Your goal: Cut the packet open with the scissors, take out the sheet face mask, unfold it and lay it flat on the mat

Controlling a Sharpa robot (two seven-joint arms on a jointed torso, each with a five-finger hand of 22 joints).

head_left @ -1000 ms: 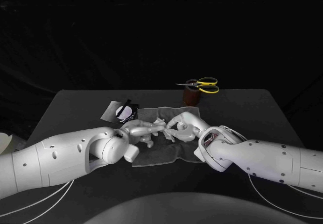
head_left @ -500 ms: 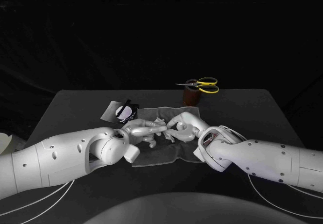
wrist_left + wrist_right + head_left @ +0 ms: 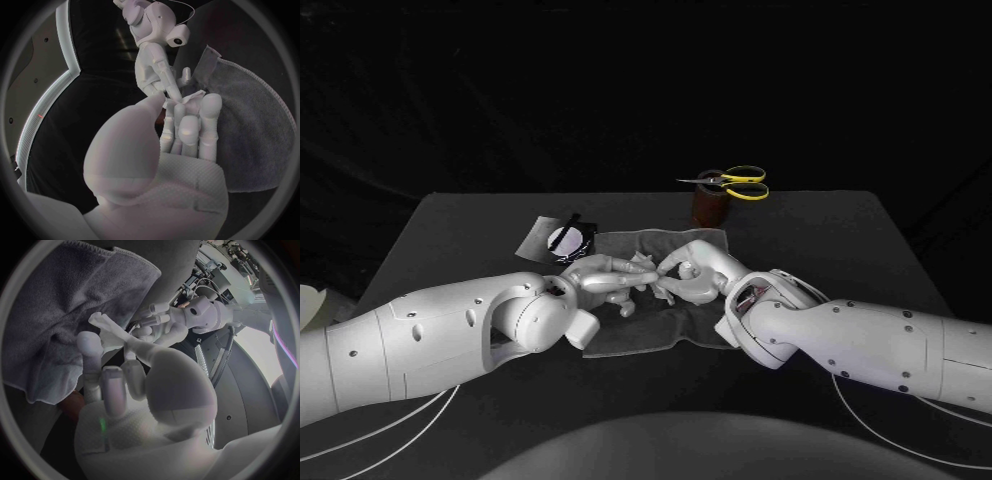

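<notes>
A small folded white sheet face mask (image 3: 643,263) sits between my two hands, just above the grey mat (image 3: 626,335) in the middle of the table. My left hand (image 3: 606,277) reaches in from the left and pinches the mask (image 3: 190,98) at its fingertips. From the right, my right hand (image 3: 689,275) grips the same white piece (image 3: 111,332). The opened packet (image 3: 557,238) lies flat at the mat's far left corner. Behind the mat, the yellow-handled scissors (image 3: 736,183) rest on top of a brown holder (image 3: 710,206).
The mat (image 3: 256,130) is rumpled. Bare black table lies to the left, right and front of the mat. The table's back edge runs just behind the holder.
My left hand's fingers have lifted slightly and drawn closer to the right hand's fingers around the mask. The packet, scissors and mat have not moved.
</notes>
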